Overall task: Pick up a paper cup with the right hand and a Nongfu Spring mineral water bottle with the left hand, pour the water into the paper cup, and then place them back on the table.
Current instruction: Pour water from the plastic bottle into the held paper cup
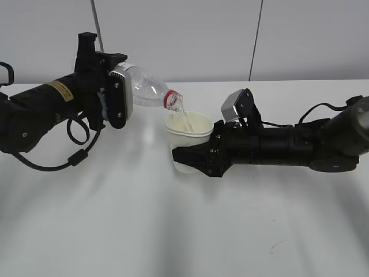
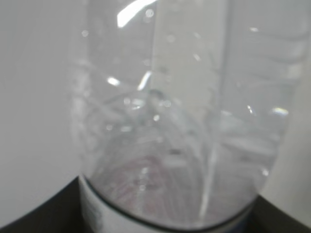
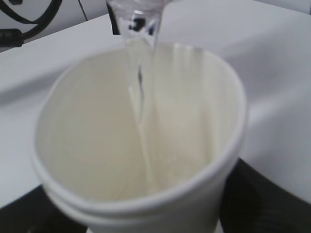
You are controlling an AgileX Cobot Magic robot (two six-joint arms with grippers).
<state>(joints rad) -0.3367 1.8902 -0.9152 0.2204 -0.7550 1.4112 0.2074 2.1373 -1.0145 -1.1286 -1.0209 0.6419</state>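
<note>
My left gripper [image 1: 115, 95] is shut on the clear water bottle [image 1: 147, 89] and holds it tilted, its red neck ring down to the right over the cup. A thin stream of water runs from the bottle's mouth into the cream-white paper cup [image 1: 187, 141]. My right gripper [image 1: 190, 157] is shut on the cup and holds it upright, just above the white table [image 1: 173, 231]. In the left wrist view the bottle [image 2: 184, 121] fills the frame. In the right wrist view the open cup [image 3: 141, 141] fills the frame, with the bottle mouth [image 3: 136, 17] above it.
A small dark scuff mark [image 1: 277, 247] lies on the table at the front right. A grey wall with vertical seams stands behind the table. The left arm's looped black cable [image 1: 75, 153] hangs just above the tabletop.
</note>
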